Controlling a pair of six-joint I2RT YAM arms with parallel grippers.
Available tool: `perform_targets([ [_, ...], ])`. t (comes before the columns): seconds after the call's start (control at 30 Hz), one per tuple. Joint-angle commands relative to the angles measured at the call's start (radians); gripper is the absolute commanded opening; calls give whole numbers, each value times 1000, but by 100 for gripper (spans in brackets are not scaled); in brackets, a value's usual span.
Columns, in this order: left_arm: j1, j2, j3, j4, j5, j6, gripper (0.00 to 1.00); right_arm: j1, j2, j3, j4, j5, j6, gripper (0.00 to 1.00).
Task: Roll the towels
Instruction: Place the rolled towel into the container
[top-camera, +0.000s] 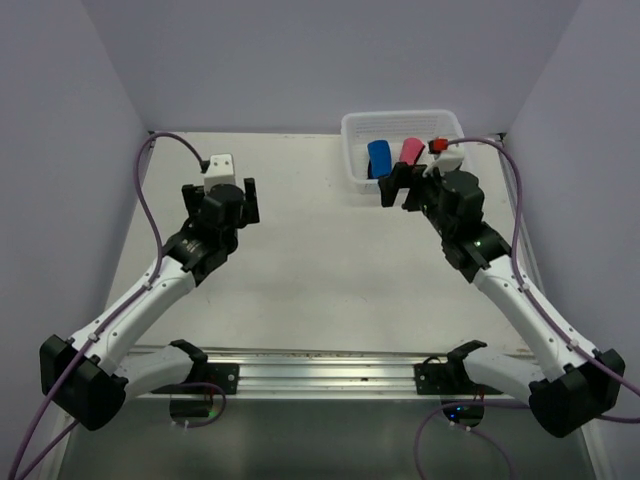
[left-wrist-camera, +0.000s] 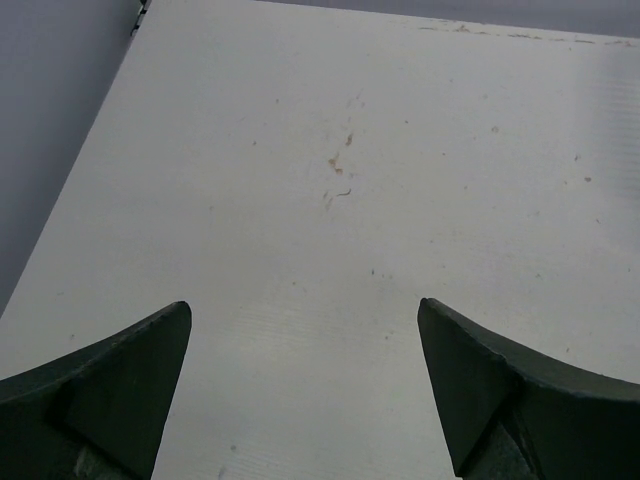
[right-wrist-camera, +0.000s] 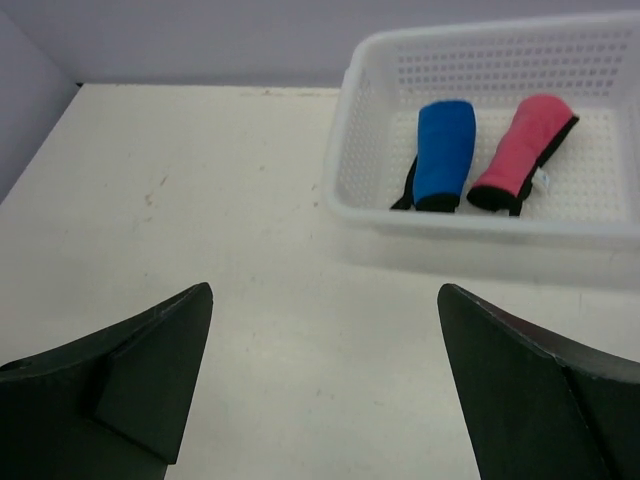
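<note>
Both towels lie rolled inside the basket (right-wrist-camera: 347, 140) at the far right of the table (top-camera: 320, 270). The blue towel (right-wrist-camera: 444, 152) is on the left and the pink towel (right-wrist-camera: 522, 145) is just beside it on the right; they lie side by side and I cannot tell if they touch. The right gripper (right-wrist-camera: 325, 300) hangs over the table in front of the basket, its jaws wide and holding nothing. The left gripper (left-wrist-camera: 305, 320) is well apart on the left side, over bare table, also wide and holding nothing
</note>
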Motion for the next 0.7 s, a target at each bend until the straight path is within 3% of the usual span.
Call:
perform_targets([
  [0.0, 7, -33, -22, 11, -131, -28, 100, -1, -76, -48, -245, -24, 111, 99],
  [0.1, 7, -52, -37, 31, -112, -15, 100, -1, -137, -87, -419, 7, 149, 99],
  [0.23, 5, -84, -62, 62, -80, 3, 100, -1, -215, -162, -490, 120, 148, 99],
  [0.43, -1, -122, -85, 100, -26, 26, 100, -3, -248, -184, -480, 205, 196, 99],
  [0.67, -11, -125, -91, 111, -52, 51, 100, -1, -170, -184, -492, 206, 200, 99],
])
